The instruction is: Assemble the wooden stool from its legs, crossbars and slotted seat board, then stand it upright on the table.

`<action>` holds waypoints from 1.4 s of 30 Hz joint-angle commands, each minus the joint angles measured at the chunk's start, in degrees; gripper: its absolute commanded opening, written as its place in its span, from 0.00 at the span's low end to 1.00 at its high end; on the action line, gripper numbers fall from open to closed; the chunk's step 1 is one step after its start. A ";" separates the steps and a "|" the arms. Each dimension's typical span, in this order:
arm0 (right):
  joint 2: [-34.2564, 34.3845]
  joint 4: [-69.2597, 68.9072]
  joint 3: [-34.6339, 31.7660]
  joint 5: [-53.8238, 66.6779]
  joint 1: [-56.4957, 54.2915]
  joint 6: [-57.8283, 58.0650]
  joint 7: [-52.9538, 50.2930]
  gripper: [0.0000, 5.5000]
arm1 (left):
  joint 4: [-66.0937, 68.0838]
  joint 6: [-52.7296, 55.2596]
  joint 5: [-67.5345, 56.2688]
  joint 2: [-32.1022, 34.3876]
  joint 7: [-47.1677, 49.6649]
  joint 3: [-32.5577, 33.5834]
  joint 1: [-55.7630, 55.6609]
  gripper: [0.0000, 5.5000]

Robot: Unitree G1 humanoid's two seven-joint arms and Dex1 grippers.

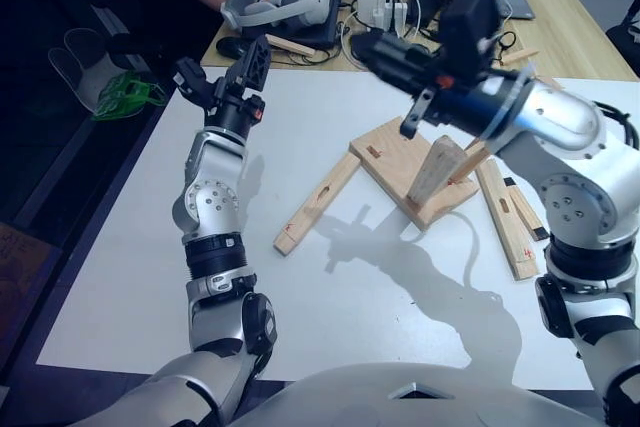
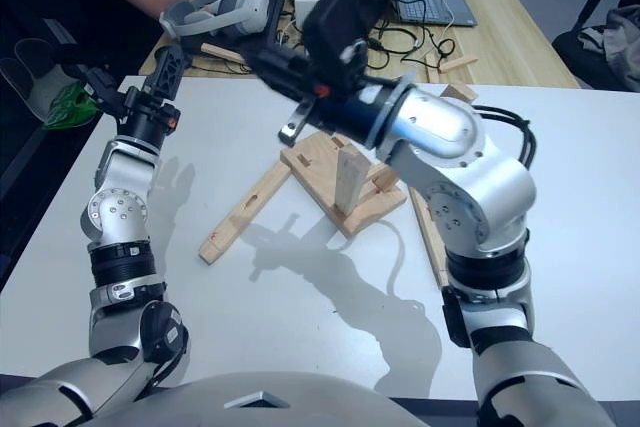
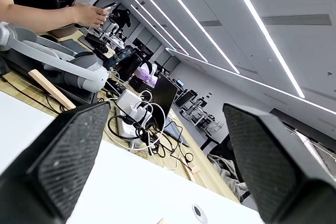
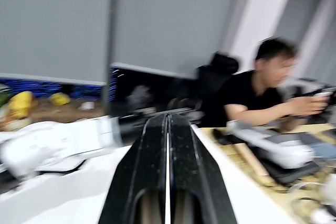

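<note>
The slotted seat board [image 1: 385,162] lies tilted on the white table [image 1: 330,317], right of centre. Two wooden legs stand up from it, leaning a little. A long loose piece [image 1: 318,202] rests on the table against the board's left edge. Two more wooden pieces [image 1: 505,217] lie to the board's right. My right gripper [image 1: 362,47] hangs in the air above and behind the board, its fingers [image 4: 152,145] pressed together with nothing between them. My left gripper [image 1: 222,72] is raised over the table's far left corner, open and empty, with its pads [image 3: 68,161] wide apart.
Behind the white table stands a wooden desk [image 1: 560,17] with a headset [image 1: 280,2], cables, laptops and a spare wooden stick [image 1: 290,45]. A person's arm [image 3: 42,17] reaches over that desk. A green object [image 1: 125,97] lies off the table's left side.
</note>
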 commanded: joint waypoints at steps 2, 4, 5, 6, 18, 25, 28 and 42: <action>0.66 -1.17 4.56 3.94 2.55 9.89 0.20 0.00 | 2.58 -0.07 -0.69 -0.21 -0.34 0.16 -2.17 0.72; 1.54 -0.92 4.54 4.15 4.16 12.74 -2.00 0.00 | 2.86 -0.21 -0.73 -0.18 -0.47 0.18 -2.29 0.72; 1.48 -0.69 4.65 3.31 4.50 13.17 -2.86 0.00 | 2.85 -0.23 -0.74 -0.18 -0.48 0.19 -2.28 0.72; 1.05 -0.52 4.97 2.10 4.71 13.21 -3.57 0.00 | 2.83 -0.23 -0.76 -0.18 -0.48 0.21 -2.26 0.72; -9.21 -3.78 -6.39 -16.15 22.14 10.76 -17.30 0.00 | 1.60 0.92 -1.84 0.45 -0.87 0.62 -1.01 0.72; -5.66 7.59 -18.33 -26.08 22.24 -2.72 -28.13 0.00 | 1.48 1.27 -1.77 0.57 -0.99 0.38 -0.88 0.72; -6.50 16.54 -21.84 -28.61 18.61 -6.55 -30.29 0.00 | 1.35 1.42 -1.65 0.51 -0.96 0.23 -0.91 0.72; 0.68 48.23 -14.63 -17.48 -5.75 5.13 -6.28 0.00 | 2.28 1.26 -0.78 0.01 -1.43 -1.28 -1.83 0.72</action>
